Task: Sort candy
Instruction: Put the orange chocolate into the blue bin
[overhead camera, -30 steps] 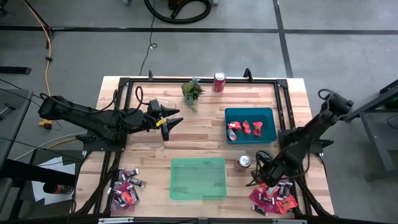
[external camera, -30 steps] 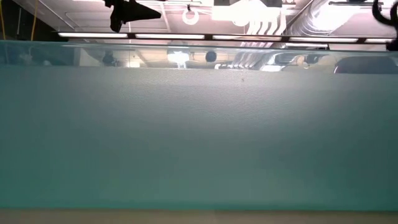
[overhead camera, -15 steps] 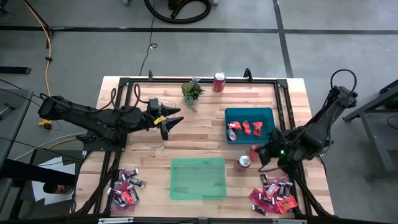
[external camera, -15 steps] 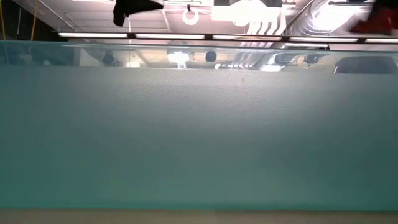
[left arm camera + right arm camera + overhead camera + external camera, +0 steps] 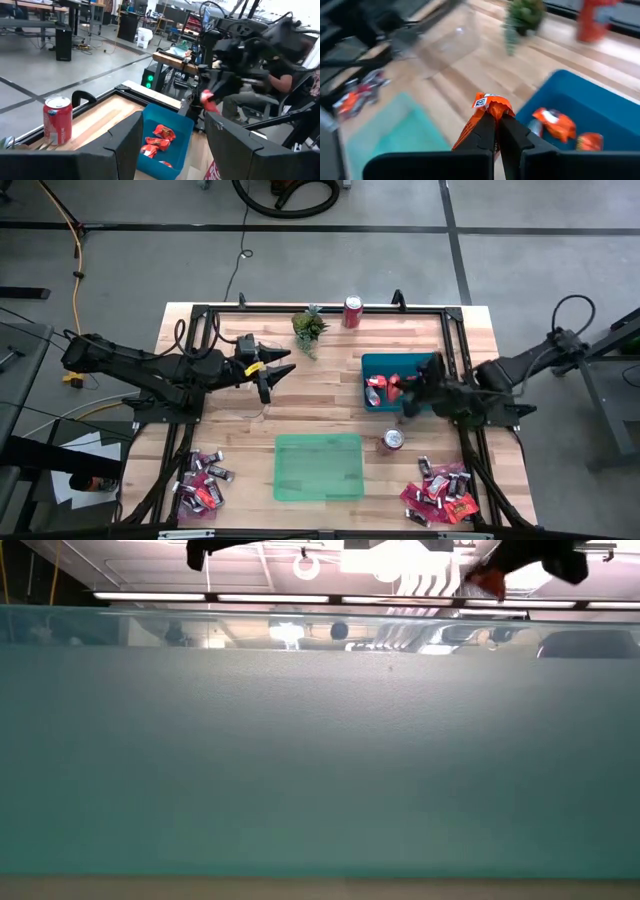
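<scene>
Since the earlier frame, right hand has swung from the candy pile to the blue tray, clamped on an orange packet; left hand waits open; release over tray appears next.

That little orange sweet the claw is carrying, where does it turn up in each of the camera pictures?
High view: the orange sweet is in the right gripper, over the blue tray.
Low view: top right, an orange speck under the dark arm.
Left wrist view: red-orange bit beyond the tray's far end.
Right wrist view: centre, pinched between the fingers.
Shared landmark: the blue tray, except in the low view.
</scene>
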Motion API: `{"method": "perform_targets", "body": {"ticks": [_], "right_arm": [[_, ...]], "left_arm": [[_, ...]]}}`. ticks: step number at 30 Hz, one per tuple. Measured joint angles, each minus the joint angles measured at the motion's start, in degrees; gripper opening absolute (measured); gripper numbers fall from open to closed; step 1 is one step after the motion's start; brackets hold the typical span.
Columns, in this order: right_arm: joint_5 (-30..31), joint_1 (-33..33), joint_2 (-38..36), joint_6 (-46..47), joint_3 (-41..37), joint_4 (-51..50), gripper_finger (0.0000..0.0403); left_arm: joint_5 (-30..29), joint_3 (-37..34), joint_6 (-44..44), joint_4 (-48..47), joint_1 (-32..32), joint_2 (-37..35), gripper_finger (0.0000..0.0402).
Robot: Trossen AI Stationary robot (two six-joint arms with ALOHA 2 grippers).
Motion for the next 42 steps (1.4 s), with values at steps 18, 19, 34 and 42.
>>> {"method": "perform_targets", "body": {"ticks": [18, 19, 34, 42], "right_arm": [[-16.9, -36.3, 8.2, -9.5, -13.3, -12.8, 0.0000], [-16.9, -36.6, 8.2, -9.4, -14.5, -12.8, 0.0000], [-19.5, -38.1, 14.7, -11.7, -18.1, -8.5, 0.0000], [-25.3, -38.1, 14.5, -13.4, -16.9, 6.4, 0.0000]], "left_arm": [[0.0, 0.0, -1.4, 0.0, 0.0, 0.0, 0.0200], [0.0, 0.0, -1.4, 0.0, 0.0, 0.0, 0.0200], [-0.1, 0.1, 1.0, 0.0, 0.0, 0.0, 0.0200], [-0.1, 0.1, 1.0, 0.0, 0.0, 0.0, 0.0200]]}}
